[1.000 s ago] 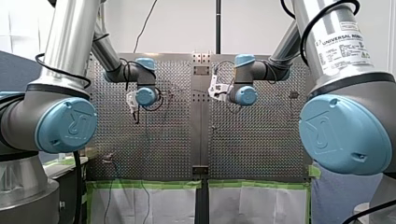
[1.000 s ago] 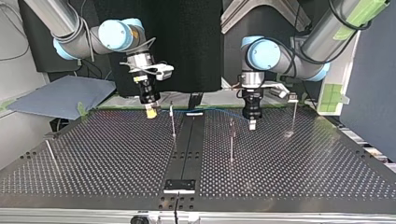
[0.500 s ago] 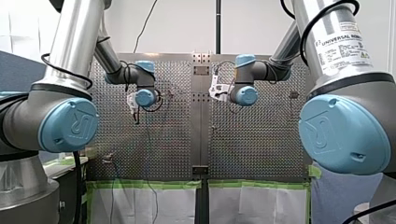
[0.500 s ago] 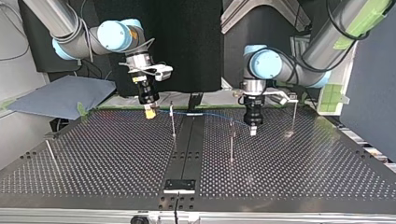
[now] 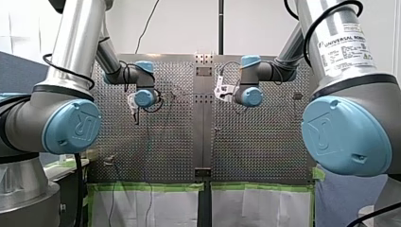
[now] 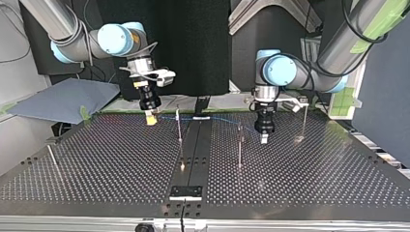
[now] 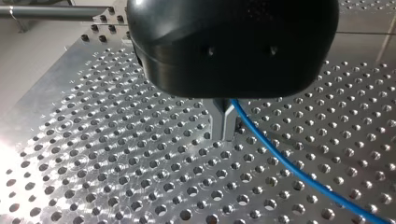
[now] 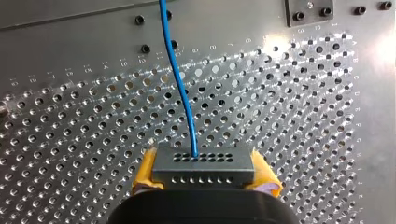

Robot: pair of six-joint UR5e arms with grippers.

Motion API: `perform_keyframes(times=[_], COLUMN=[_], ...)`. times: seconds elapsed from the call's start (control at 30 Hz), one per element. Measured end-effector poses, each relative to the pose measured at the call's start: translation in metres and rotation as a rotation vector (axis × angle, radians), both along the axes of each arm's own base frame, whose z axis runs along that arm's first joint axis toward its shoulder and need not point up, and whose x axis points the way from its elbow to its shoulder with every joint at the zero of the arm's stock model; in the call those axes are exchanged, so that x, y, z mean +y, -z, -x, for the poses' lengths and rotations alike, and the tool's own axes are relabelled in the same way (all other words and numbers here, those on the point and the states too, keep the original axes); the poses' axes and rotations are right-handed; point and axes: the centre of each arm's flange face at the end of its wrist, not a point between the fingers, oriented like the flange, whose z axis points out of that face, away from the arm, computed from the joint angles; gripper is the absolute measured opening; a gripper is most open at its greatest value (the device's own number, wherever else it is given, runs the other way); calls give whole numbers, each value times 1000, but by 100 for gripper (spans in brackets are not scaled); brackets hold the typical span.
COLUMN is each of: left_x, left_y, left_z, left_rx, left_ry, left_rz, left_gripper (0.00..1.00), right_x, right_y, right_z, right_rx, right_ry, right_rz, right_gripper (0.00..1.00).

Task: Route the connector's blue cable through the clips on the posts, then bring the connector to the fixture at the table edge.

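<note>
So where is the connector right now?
The connector sits between my right gripper's fingers, at the top view's left, beside a post.

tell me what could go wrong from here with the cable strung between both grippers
1. The blue cable spans from my right gripper to my left gripper; if they pull apart, it may strain where it enters the connector.
2. It passes close to a post; whether it sits in a clip is unclear, so it could snag or miss.
3. My left gripper's narrow fingers might let it slip.
</note>
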Motion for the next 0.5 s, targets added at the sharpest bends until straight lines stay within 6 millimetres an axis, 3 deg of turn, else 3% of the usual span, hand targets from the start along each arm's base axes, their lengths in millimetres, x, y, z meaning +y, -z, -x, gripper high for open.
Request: perform_keyframes(times=[0.5], left_x=[2], left_y=[-5], left_z=[-6], left_rx=[-2], left_ry=[6], left_rz=[-3], left_gripper=[2], right_x=[-14], right_y=[-3], right_z=[11], right_rx=[-4], right_ry=[27], right_rz=[6], right_gripper=[2])
